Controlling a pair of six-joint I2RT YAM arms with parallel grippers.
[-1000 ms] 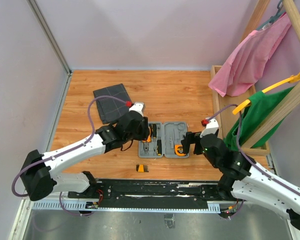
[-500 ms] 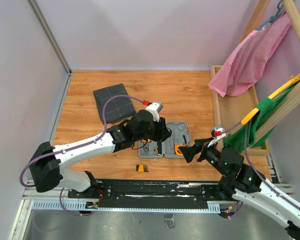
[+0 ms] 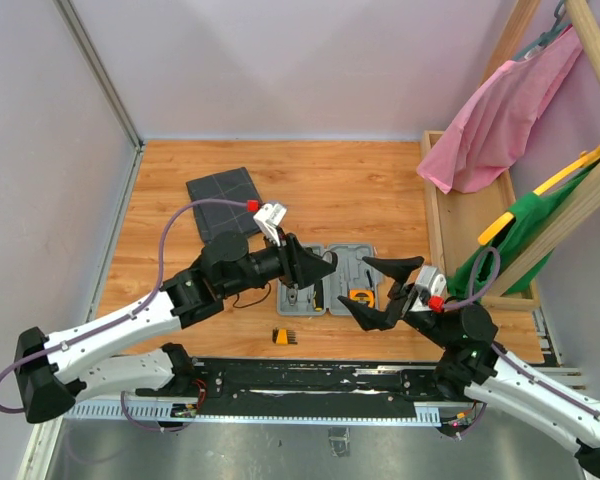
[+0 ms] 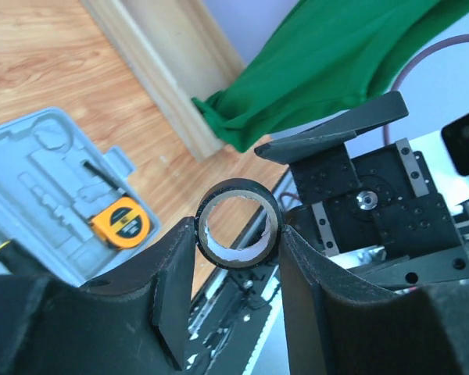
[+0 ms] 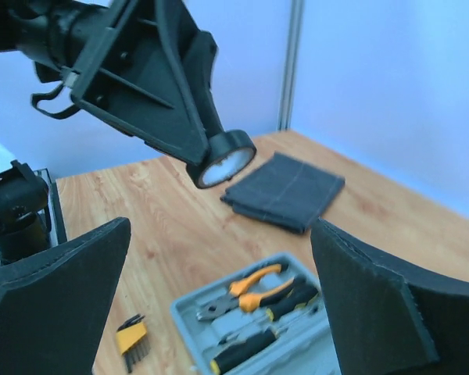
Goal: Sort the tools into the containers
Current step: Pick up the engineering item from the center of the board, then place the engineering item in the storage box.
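The wooden counter (image 3: 380, 180) carries the open light-grey case (image 3: 355, 262) near its front edge. The dark grey pouch (image 3: 223, 203) lies at rear left, apart from the case. The left tool (image 3: 325, 266) is above the case, its jaws partly closed on the black tape ring (image 4: 238, 185), gripping its outer rim. The right tool (image 3: 353, 283) faces it, jaws spread wide, holding nothing. The orange-handled pliers (image 5: 246, 289) and the round orange piece (image 4: 123, 223) lie inside the case. The small orange bit holder (image 3: 286, 336) lies on the counter just in front of the case.

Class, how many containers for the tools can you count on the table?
2: the open grey case near the front middle of the table, and the dark fabric pouch farther back, to its left.
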